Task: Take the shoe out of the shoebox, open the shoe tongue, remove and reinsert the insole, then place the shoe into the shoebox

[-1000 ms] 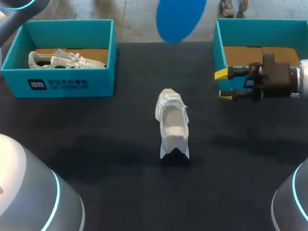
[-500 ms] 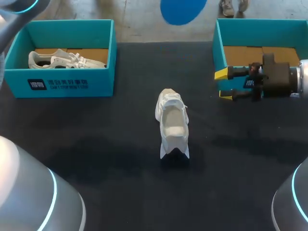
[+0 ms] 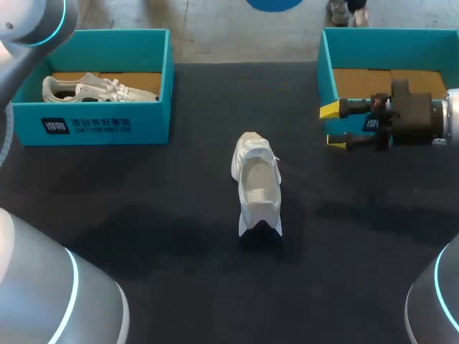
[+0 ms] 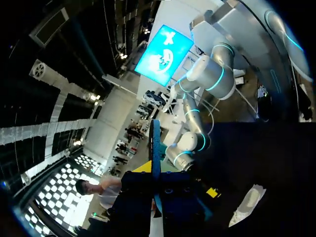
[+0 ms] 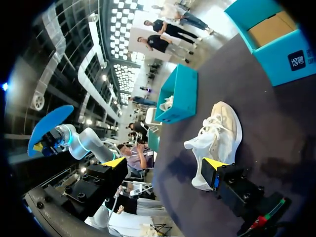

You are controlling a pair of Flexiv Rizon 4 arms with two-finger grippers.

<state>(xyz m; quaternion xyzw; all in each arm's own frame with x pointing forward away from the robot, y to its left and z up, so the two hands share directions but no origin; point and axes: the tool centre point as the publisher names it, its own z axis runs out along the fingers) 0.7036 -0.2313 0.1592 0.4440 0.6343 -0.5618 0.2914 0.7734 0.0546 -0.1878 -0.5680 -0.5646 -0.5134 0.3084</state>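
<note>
Left gripper pinches the blue insole; right gripper gapes wide — white shoe on table, shoebox bears a white-printed label.

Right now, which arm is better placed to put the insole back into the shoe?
Left. The left fingers already grip the blue insole. The right fingers are open and empty by the right-hand shoebox, though nearer the white shoe.

The shoe looks like white matt cloth on a matt black table. The left box and right box are teal card, raw brown inside. The insole is smooth blue.
</note>
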